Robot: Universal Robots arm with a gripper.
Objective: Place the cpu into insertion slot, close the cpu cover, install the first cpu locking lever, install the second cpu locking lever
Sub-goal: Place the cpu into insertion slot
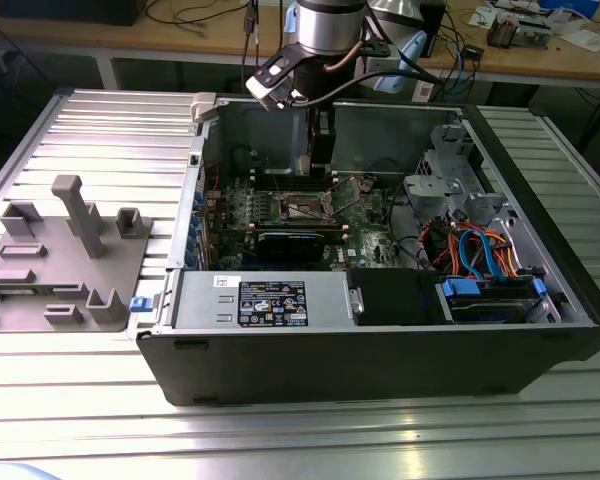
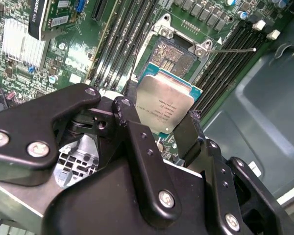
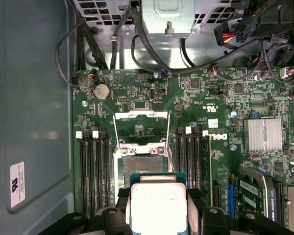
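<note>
Second wrist view: claw [image 2: 156, 115] clamped on the cpu [image 2: 167, 104], near the insertion slot [image 2: 174, 56].

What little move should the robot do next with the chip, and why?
Probably ease the cpu down toward the slot. The pincer grips the cpu, which is not yet in the bare slot, and the cover stands raised, so nothing seems to block the way.

Silver-grey cpu [image 2: 165, 105] edged teal, black pincer [image 2: 156, 116], green circuit board [image 3: 186, 103], dark insertion slot [image 2: 174, 56], silver cpu cover [image 3: 141, 115]
</note>
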